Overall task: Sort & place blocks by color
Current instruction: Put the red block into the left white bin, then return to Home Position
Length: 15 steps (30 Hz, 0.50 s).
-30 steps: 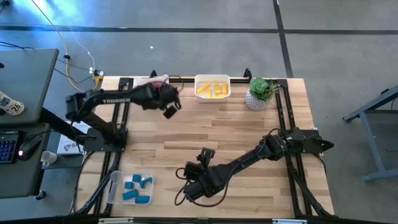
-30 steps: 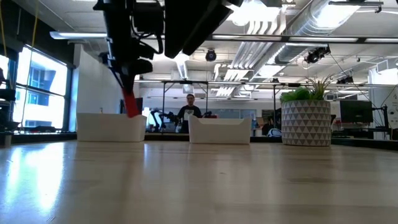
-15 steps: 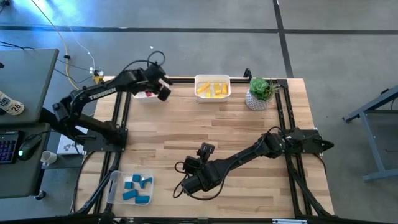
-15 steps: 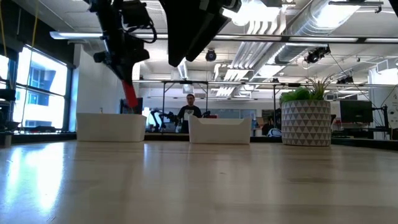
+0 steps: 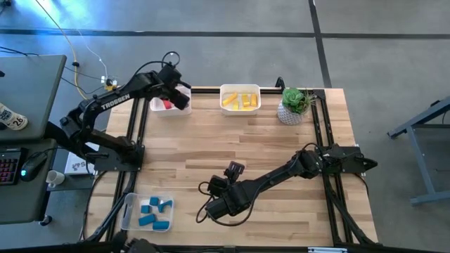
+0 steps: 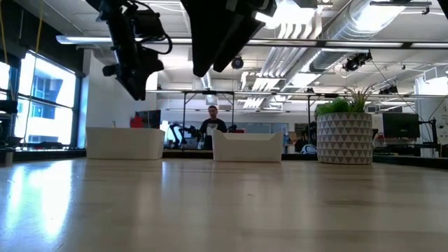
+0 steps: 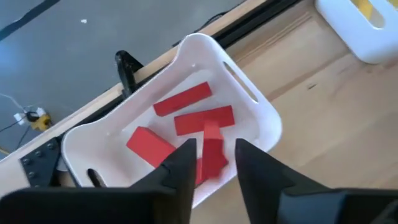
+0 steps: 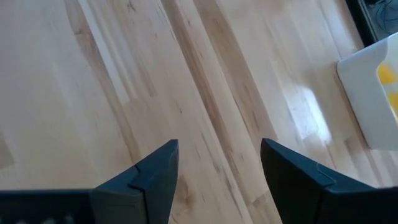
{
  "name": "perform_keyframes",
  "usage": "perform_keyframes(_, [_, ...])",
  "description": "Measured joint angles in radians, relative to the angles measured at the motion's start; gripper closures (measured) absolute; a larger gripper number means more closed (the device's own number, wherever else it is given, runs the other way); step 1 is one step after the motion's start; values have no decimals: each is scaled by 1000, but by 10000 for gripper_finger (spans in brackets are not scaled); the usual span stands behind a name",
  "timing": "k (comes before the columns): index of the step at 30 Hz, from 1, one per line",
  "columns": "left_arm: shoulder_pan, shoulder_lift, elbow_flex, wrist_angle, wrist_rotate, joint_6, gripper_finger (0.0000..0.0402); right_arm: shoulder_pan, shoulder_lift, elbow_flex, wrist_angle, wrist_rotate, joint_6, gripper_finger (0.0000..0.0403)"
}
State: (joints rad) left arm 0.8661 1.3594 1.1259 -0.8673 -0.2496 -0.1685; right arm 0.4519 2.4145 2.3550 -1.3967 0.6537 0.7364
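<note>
Hovering over the smooth white plastic bin (image 7: 264, 127) at the table's far edge, our left gripper (image 7: 211, 165) stands parted, empty; red blocks (image 7: 204, 119), flat bars, lie inside; our right gripper (image 8: 217, 165) waits open above bare wood planks (image 8: 205, 74) near the front edge.

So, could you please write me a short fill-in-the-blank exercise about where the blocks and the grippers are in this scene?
1. The left gripper hangs over the white bin that holds the ____ blocks.
2. The bin beside the potted plant holds ____ blocks.
3. The blue blocks lie in the clear bin at the table's near ____ corner.
4. The right gripper is open and holds ____.

Missing words: red; yellow; left; nothing
</note>
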Motion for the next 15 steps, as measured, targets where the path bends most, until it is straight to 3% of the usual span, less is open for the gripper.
perform_keyframes(8, [0, 0, 0, 1, 27, 5, 236, 0, 0, 0, -11, -23, 15, 190])
perform_keyframes(15, [-29, -46, 0, 0, 102, 12, 225, 0, 0, 0, -103, -45, 28, 190])
